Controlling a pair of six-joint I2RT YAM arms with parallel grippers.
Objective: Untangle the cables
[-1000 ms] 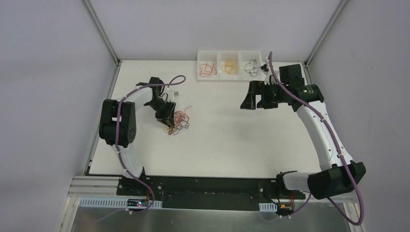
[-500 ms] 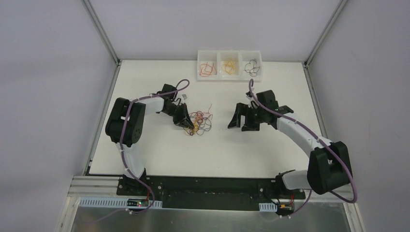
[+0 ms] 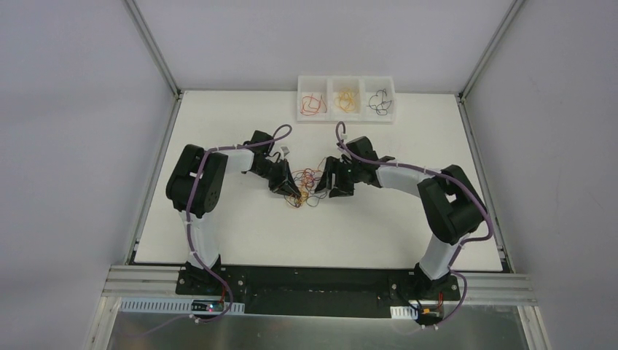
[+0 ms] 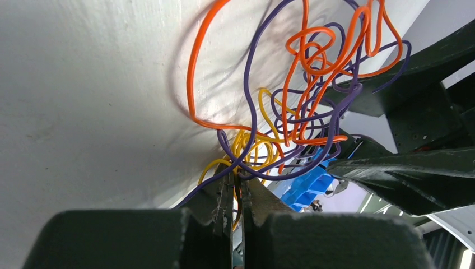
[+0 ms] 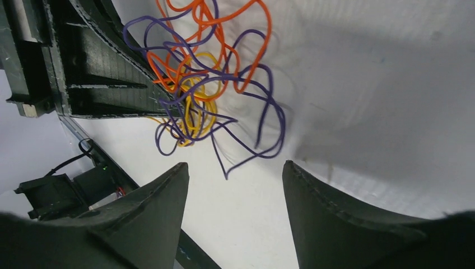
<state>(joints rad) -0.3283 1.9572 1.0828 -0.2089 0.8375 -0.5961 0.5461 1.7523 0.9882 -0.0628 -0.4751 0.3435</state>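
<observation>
While the tangle (image 3: 306, 184) at table (image 3: 233, 233) centre is pinched in the clamped left gripper (image 4: 235, 190), the right gripper (image 5: 234, 165) is held apart, empty; nothing is freed yet.

The white table (image 3: 233, 219) is a flat, matte rectangle. Near its middle lies a loose tangle of cables (image 3: 307, 182), with orange, purple and yellow strands looped through one another and casting soft shadows on the surface. At the far edge sits a white tray (image 3: 346, 119) with three compartments in a row. The left one holds a red cable (image 3: 313, 104), the middle one a yellow cable (image 3: 345, 100), and the right one a black cable (image 3: 380, 101). A black rail (image 3: 313, 281) runs along the near edge.
</observation>
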